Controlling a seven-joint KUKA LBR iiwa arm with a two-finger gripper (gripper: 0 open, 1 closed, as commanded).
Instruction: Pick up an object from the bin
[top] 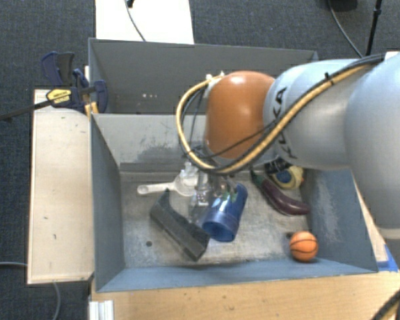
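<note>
1. Stuff around the gripper [203,195]: a blue cup [225,215] lies on its side in the middle of the bin floor, just to the gripper's lower right. A black block [180,231] lies slanted to the lower left, and its lower end is right by the cup. A white spoon-looking thing [152,189] sits on the left, with its handle pointing at the left wall.
2. Over on the right there's a purple eggplant [285,200], with a yellowish round thing [288,177] just above it that's half hidden under the arm. An orange ball [304,245] sits alone in the lower right corner, well apart from the rest.
3. Room to move: the bin [110,199] has steep sloping walls. The floor is open along the left wall and in the strip between the cup and the ball. The middle is tight, since cup, block and spoon all crowd around the gripper.
4. The arm's orange cover [237,112] and its looped cables [187,105] hang over the upper middle of the bin and hide the floor beneath.
5. The pincer: it's down low at the upper left end of the blue cup, between cup and spoon. I honestly can't tell how far it's open, or whether it's touching the cup or gripping anything.
</note>
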